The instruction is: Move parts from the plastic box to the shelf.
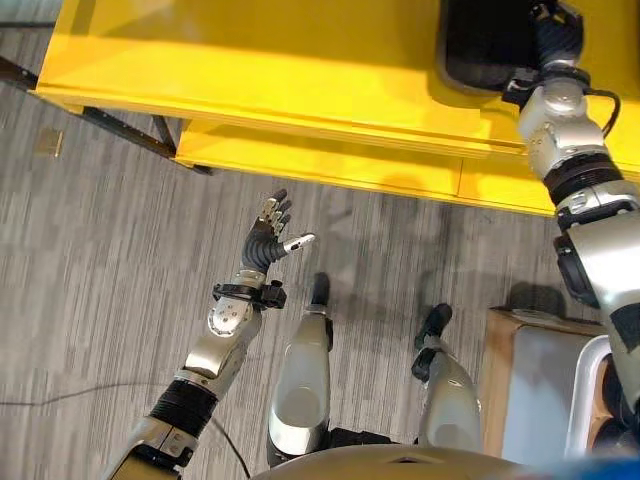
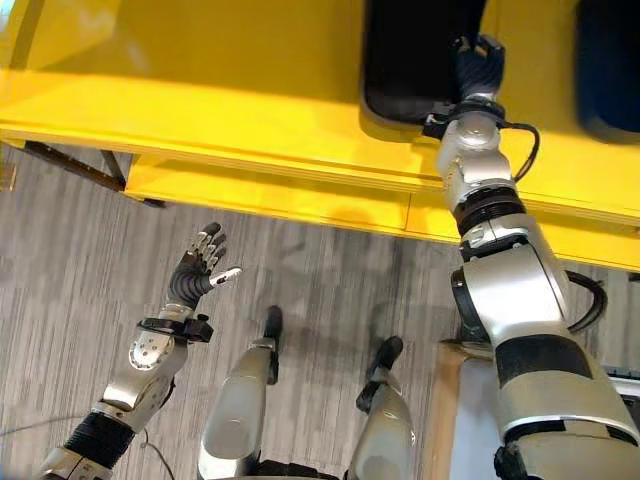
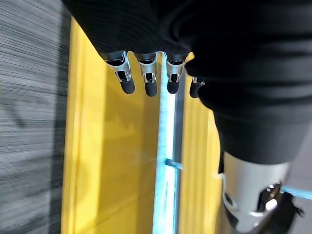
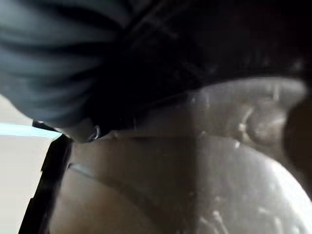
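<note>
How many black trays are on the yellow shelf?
2. One black tray sits where the right hand reaches; another lies to its right, cut off by the picture edge. More may be hidden.

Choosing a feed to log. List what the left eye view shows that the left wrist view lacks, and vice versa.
Left eye view: the right hand reaching onto a black tray on the yellow shelf. Left wrist view: a pale blue strip between yellow boards. Both: the open left hand, the yellow shelf and the grey floor.
</note>
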Robot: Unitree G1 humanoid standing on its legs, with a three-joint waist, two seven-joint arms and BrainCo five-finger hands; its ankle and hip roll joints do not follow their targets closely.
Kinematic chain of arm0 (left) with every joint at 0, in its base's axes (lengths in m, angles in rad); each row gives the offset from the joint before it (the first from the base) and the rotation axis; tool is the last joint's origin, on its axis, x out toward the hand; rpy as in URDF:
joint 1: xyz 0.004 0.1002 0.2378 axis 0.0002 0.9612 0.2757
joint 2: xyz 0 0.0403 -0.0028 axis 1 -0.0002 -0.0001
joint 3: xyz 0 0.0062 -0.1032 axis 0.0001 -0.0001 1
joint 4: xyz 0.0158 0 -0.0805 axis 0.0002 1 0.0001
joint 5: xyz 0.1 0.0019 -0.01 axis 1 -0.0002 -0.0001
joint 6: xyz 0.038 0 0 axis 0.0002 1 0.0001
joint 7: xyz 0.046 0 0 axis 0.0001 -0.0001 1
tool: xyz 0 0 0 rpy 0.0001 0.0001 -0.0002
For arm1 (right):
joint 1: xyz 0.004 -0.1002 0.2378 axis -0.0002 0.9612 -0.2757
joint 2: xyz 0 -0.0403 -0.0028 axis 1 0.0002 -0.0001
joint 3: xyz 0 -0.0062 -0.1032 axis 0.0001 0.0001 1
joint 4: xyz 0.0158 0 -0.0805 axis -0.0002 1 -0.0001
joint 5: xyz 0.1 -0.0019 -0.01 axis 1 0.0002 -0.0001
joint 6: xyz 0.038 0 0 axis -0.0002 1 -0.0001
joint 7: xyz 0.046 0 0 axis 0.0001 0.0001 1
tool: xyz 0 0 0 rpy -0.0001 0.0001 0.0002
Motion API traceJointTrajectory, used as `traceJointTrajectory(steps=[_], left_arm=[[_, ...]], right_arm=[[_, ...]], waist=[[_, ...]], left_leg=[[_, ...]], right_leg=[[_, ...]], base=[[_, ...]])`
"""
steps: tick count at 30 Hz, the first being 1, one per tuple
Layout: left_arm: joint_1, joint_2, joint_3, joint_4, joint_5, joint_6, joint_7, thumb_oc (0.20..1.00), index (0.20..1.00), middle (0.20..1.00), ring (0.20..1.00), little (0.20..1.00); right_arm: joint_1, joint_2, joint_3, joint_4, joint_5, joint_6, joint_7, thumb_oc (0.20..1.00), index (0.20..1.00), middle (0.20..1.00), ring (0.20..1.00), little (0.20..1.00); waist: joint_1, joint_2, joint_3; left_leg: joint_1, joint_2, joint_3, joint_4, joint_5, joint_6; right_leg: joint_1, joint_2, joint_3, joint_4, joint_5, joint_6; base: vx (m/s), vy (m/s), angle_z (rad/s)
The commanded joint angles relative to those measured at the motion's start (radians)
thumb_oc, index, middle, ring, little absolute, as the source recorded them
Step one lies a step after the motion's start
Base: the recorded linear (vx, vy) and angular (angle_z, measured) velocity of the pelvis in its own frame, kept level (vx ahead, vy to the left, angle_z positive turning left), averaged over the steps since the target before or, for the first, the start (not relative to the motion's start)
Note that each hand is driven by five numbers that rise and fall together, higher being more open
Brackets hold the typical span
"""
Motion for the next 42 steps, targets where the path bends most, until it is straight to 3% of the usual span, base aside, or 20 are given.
traceJointTrajectory(steps=[1, 10, 11, 14, 16, 32, 42], left_arm=[[0.003, 0.058, -0.019, -0.079, -0.013, -0.052, 0.0, 1.0, 1.0, 1.0, 1.0, 1.0], [-0.02, 0.06, -0.042, -0.079, -0.025, -0.057, 0.013, 1.0, 1.0, 1.0, 1.0, 1.0], [-0.022, 0.059, -0.043, -0.077, -0.026, -0.056, 0.016, 1.0, 1.0, 1.0, 1.0, 1.0], [-0.035, 0.065, -0.054, -0.075, -0.018, -0.058, 0.017, 1.0, 1.0, 1.0, 1.0, 1.0], [-0.037, 0.068, -0.058, -0.075, -0.017, -0.059, 0.018, 1.0, 1.0, 1.0, 1.0, 1.0], [-0.076, 0.069, -0.107, -0.076, -0.033, -0.072, 0.036, 1.0, 1.0, 1.0, 1.0, 1.0], [-0.092, 0.064, -0.119, -0.078, -0.037, -0.073, 0.041, 1.0, 1.0, 1.0, 1.0, 1.0]], right_arm=[[-0.104, -0.065, 0.036, -0.022, 0.073, -0.062, 0.007, 0.2, 0.2, 0.2, 0.2, 0.2], [-0.154, -0.073, 0.047, 0.096, 0.095, -0.044, 0.007, 0.2, 0.2, 0.2, 0.2, 0.2], [-0.156, -0.073, 0.045, 0.103, 0.099, -0.043, 0.005, 0.2, 0.2, 0.2, 0.2, 0.2], [-0.167, -0.082, 0.048, 0.125, 0.107, -0.043, 0.002, 0.2, 0.2, 0.2, 0.2, 0.2], [-0.172, -0.082, 0.058, 0.131, 0.095, -0.038, 0.001, 0.2, 0.2, 0.2, 0.2, 0.2], [-0.237, -0.126, 0.115, 0.189, 0.068, -0.027, -0.013, 0.2, 0.2, 0.2, 0.2, 0.2], [-0.253, -0.171, 0.087, 0.238, 0.118, -0.021, -0.024, 0.2, 0.2, 0.2, 0.2, 0.2]], waist=[[0.007, -0.014, -0.047], [0.022, 0.007, -0.033], [0.023, 0.007, -0.036], [0.026, 0.013, -0.03], [0.027, 0.012, -0.034], [0.06, 0.01, -0.023], [0.073, 0.016, -0.032]], left_leg=[[-0.05, 0.038, -0.038, 0.048, 0.013, -0.039], [-0.091, 0.025, -0.057, 0.068, 0.009, -0.034], [-0.084, 0.027, -0.064, 0.073, -0.016, -0.042], [-0.104, 0.017, -0.066, 0.074, 0.005, -0.032], [-0.096, 0.018, -0.072, 0.077, -0.02, -0.04], [-0.155, -0.012, -0.101, 0.082, -0.018, -0.033], [-0.18, -0.038, -0.111, 0.091, -0.028, -0.027]], right_leg=[[0.107, -0.049, 0.021, 0.146, -0.092, 0.041], [0.083, -0.052, 0.011, 0.168, -0.101, 0.04], [0.091, -0.051, 0.017, 0.174, -0.121, 0.048], [0.08, -0.055, 0.004, 0.171, -0.104, 0.039], [0.088, -0.052, 0.01, 0.175, -0.126, 0.047], [0.104, -0.053, -0.035, 0.138, -0.119, 0.049], [0.12, -0.059, -0.054, 0.122, -0.123, 0.05]], base=[[0.0, 0.0, 0.0], [0.0, -0.007, 0.05], [0.0, -0.003, 0.05], [0.02, -0.013, 0.04], [0.04, -0.016, 0.05], [0.01, -0.006, 0.05], [0.03, 0.0, 0.1]])
